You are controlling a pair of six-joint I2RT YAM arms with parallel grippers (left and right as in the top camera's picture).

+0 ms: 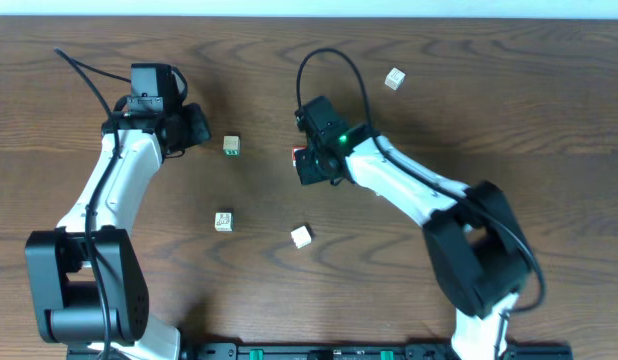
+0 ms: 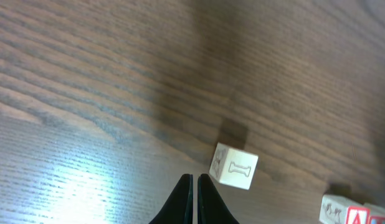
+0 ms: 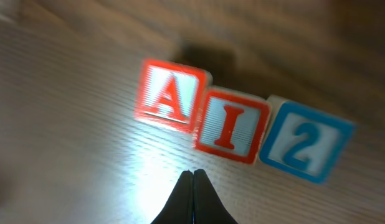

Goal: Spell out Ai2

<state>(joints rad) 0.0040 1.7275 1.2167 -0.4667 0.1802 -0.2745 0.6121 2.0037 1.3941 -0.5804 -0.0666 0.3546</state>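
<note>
1. Right pincer (image 3: pixel 194 171) has its two tips pressed together with nothing between them. It hangs just short of the row and touches no cube.
2. Almost straight ahead of those tips lies the red I cube (image 3: pixel 231 126). The red A cube (image 3: pixel 169 93) sits against its left side. The blue 2 cube (image 3: pixel 304 143) is on its right, twisted a little so it meets the I near one corner.
3. From my wrist the upturned faces read A, I, 2, so I judge the word spelled. Closed tips held off the cubes suit that, since nothing can snag the line.
4. My left pincer (image 2: pixel 195 177) is likewise closed and empty over the wooden table (image 2: pixel 86 93). A pale cube with a faint outlined mark (image 2: pixel 234 167) lies just ahead and to its right, and the word does not need it.
5. Only the skew of the 2 might merit a gentle nudge.
</note>
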